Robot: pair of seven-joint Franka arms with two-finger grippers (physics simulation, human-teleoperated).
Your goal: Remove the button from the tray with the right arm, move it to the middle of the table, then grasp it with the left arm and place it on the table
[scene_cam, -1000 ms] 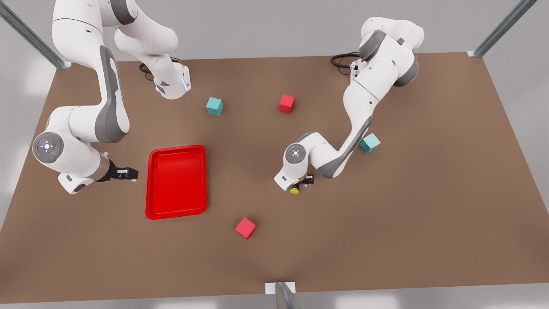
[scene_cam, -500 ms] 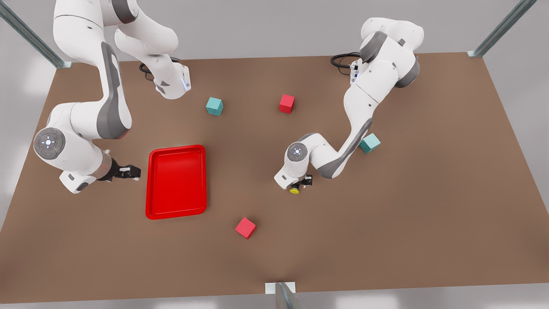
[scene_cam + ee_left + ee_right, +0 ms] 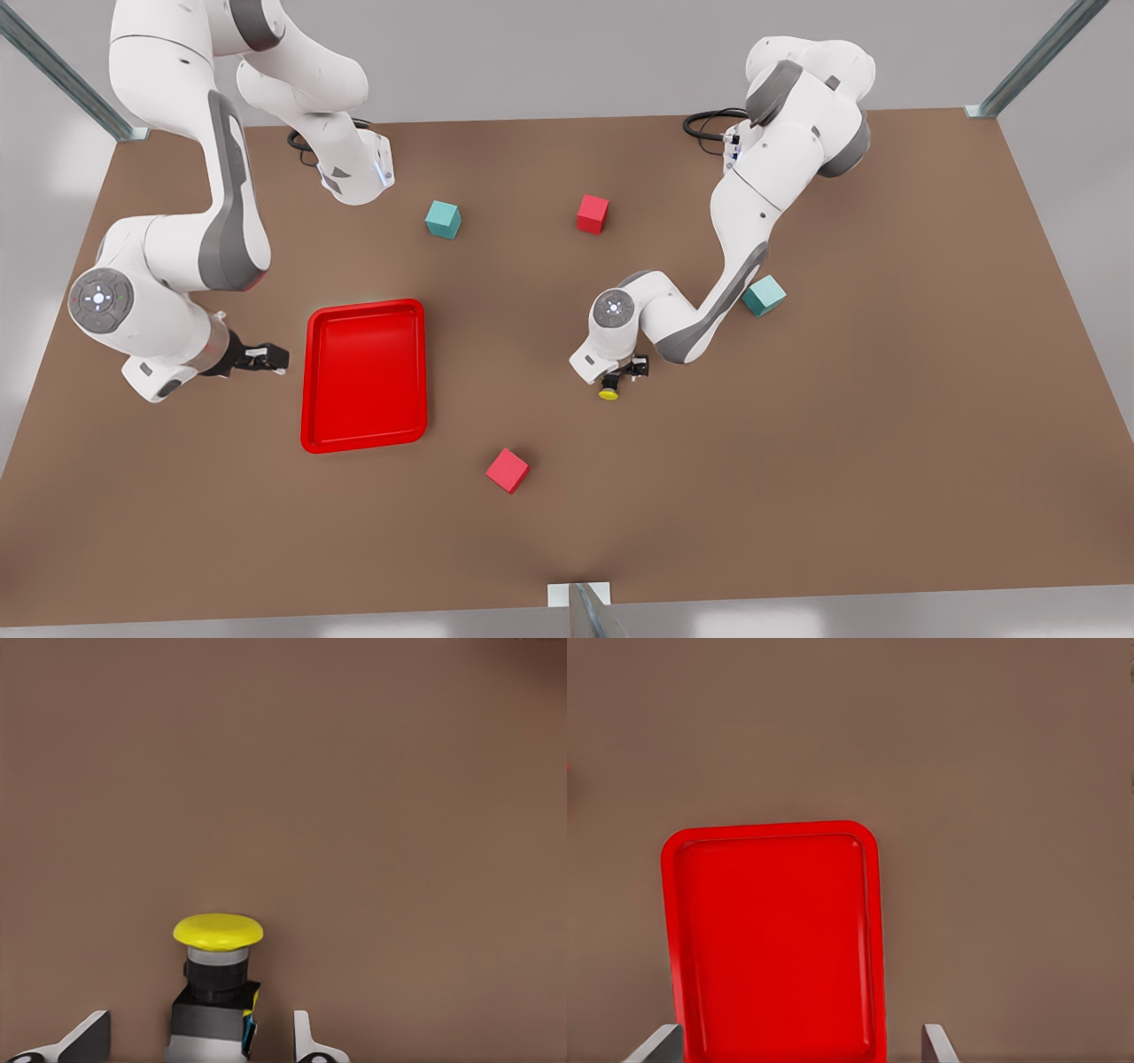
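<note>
Near the middle of the surface point(image 3: 886, 425), the small, rigid, likely light button point(image 3: 609, 391) sits between the left gripper point(image 3: 624, 377)'s spread jaws, best pinched by its boxy body below the smooth cap, while the right gripper point(image 3: 273, 357) waits open-jawed, empty, beside the tray point(image 3: 307, 390).
</note>
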